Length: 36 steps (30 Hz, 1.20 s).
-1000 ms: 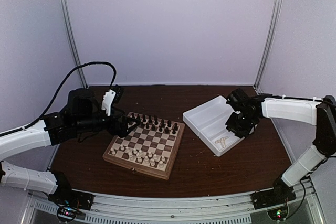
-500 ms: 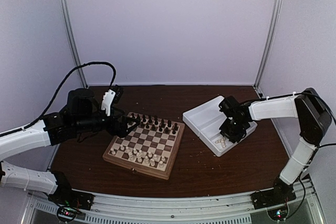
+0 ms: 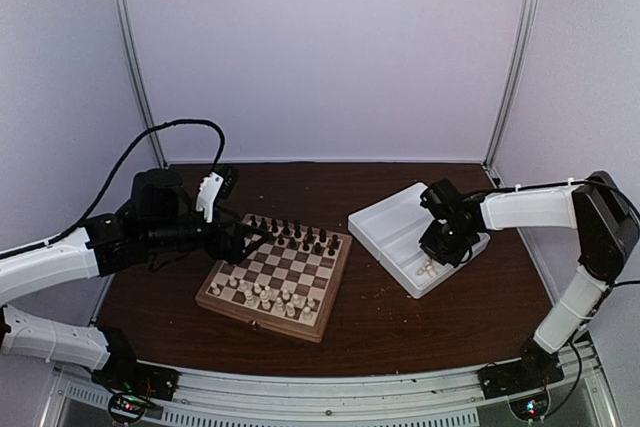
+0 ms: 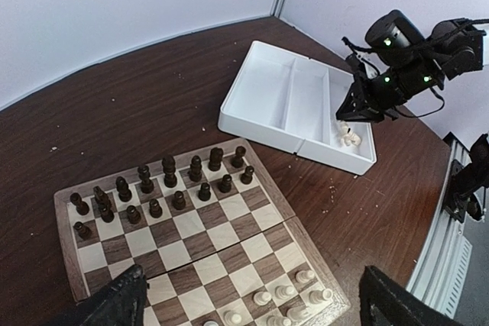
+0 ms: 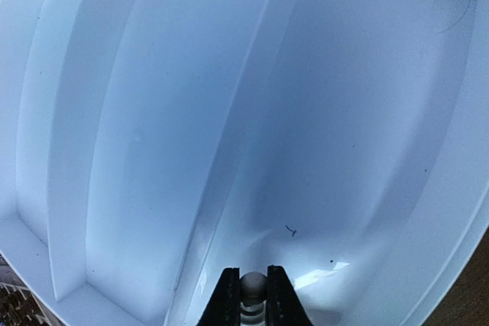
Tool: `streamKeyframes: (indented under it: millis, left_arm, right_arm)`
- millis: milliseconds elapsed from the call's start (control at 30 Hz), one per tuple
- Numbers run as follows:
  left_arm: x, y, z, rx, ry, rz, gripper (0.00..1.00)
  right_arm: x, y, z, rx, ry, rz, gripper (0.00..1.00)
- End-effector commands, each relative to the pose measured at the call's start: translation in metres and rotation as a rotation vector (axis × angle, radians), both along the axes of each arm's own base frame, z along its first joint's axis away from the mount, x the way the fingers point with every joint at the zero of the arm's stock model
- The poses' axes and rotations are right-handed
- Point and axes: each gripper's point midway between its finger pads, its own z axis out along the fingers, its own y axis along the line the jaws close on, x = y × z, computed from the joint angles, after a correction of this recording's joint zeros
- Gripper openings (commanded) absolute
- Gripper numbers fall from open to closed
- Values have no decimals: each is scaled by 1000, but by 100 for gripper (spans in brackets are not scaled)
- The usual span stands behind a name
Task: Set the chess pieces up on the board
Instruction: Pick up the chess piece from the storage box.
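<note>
**Right jaws pinch a light piece in the tray; left jaws wait open over the board**

A dark wooden counter (image 3: 400,327) carries a board (image 3: 280,265) left of centre and a white tray (image 3: 385,222) nearer the right edge. Dark pieces (image 3: 295,235) fill the board's two far rows. Light pieces (image 3: 268,295) stand along its near rows, which look not yet complete.

The right jaws reach down into the tray's end compartment, the one closest to the counter's near right. They are clenched on one small light piece (image 5: 253,288), gripping just below its round head. That hold probably lets it lift out upright, ready to stand on a square. A few spare pieces (image 4: 351,136) lie loose beside it on the tray floor.

The left jaws are released and spread wide, hovering above the board's far-left corner and touching nothing. They seem parked there to stay clear of the right side's path, with an open view of the squares.
</note>
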Motion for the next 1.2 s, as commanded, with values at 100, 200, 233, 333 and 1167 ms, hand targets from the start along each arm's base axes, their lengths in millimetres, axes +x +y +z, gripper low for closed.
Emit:
streamKeyframes:
  millis: [100, 200, 233, 333, 1167]
  left_arm:
    - [1, -8, 18, -48, -10, -30, 96]
    - [0, -9, 18, -52, -2, -35, 96]
    - [-1, -9, 18, -49, 0, -36, 96]
    - [0, -5, 16, -31, -1, -23, 96]
    - [0, -20, 10, -40, 76, -64, 92]
  right_arm:
    - [-3, -23, 34, -102, -131, 79, 0]
    - [-8, -30, 43, -136, -155, 106, 0]
    - [-10, -32, 42, -147, -156, 112, 0]
    - [-15, -38, 43, -166, -180, 110, 0]
    - [-5, -10, 95, -145, -466, 363, 0]
